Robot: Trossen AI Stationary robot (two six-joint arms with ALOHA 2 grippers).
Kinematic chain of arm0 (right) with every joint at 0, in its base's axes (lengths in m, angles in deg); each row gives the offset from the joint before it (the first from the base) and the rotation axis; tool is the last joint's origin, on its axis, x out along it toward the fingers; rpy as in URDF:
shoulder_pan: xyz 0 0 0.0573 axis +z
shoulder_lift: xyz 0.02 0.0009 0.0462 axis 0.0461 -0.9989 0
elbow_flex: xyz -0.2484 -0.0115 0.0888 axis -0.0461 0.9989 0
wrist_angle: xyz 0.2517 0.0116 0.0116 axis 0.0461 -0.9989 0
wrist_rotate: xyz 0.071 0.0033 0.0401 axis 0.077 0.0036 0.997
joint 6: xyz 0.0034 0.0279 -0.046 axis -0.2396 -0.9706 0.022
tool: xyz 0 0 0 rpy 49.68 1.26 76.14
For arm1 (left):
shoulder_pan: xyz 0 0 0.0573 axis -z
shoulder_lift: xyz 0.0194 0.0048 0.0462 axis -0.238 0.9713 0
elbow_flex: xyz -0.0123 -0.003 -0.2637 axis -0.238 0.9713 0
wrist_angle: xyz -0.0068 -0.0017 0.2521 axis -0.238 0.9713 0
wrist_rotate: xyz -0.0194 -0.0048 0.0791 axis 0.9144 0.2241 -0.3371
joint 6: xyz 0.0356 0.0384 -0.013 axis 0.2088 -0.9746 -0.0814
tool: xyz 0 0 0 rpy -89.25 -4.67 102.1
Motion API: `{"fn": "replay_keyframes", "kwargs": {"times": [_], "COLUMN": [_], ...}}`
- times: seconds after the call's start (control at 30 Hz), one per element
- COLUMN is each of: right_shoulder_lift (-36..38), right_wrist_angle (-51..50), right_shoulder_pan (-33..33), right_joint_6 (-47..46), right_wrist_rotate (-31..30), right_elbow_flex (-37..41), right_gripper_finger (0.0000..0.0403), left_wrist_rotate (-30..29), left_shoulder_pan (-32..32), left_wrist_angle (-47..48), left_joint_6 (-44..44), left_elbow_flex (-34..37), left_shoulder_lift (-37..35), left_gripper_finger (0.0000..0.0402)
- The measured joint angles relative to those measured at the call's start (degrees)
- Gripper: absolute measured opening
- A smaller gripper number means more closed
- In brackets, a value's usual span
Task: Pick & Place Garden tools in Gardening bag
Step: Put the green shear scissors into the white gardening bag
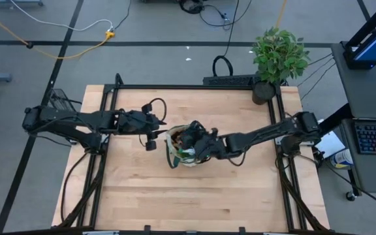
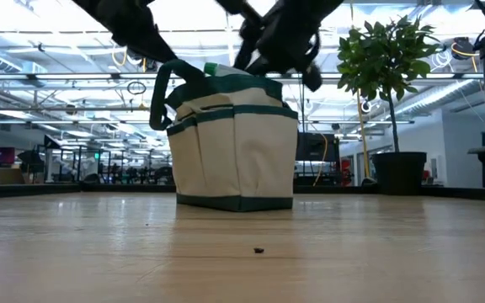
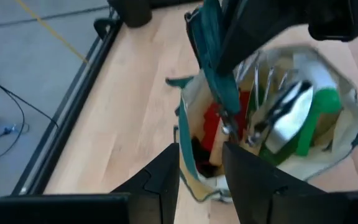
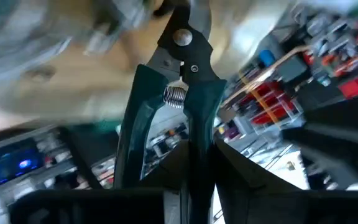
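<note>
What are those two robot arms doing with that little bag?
They are packing garden tools into the gardening bag in the middle of the table. The right end effector grips the pruning shears by a handle, right above the bag. The left end effector hangs at the bag's rim, by its dark green strap. Inside, something red, something green and a metal fork show. A potted plant stands at the table's corner.

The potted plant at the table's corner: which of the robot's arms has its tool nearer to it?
The right. Its tool hangs over the gardening bag holding pruning shears, on the potted plant's side. The left tool sits beyond the bag's far edge, farther from the plant.
</note>
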Motion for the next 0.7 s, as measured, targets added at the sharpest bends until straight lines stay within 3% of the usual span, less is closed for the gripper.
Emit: {"fn": "replay_keyframes", "kwargs": {"times": [0.27,0.43,0.7], "right_shoulder_lift": [-5.16,-6.28,-6.18], "right_wrist_angle": [2.31,8.08,8.08], "right_shoulder_pan": [0.43,0.47,1.43], "right_joint_6": [1.72,-1.62,-8.99], "right_wrist_rotate": [-0.09,-3.62,-5.74], "right_elbow_flex": [-0.04,0.02,0.0], "right_gripper_finger": [0.0055,0.0091,0.0136], "left_wrist_rotate": [0.02,0.03,0.09], "left_shoulder_pan": [0.37,0.83,1.25], "left_wrist_angle": [0.39,0.03,-0.05], "left_joint_6": [2.7,3.46,6.17], "left_elbow_flex": [0.0,0.0,0.0], "left_shoulder_lift": [0.0,0.02,0.02], "left_gripper_finger": [0.0129,0.0129,0.0129]}}
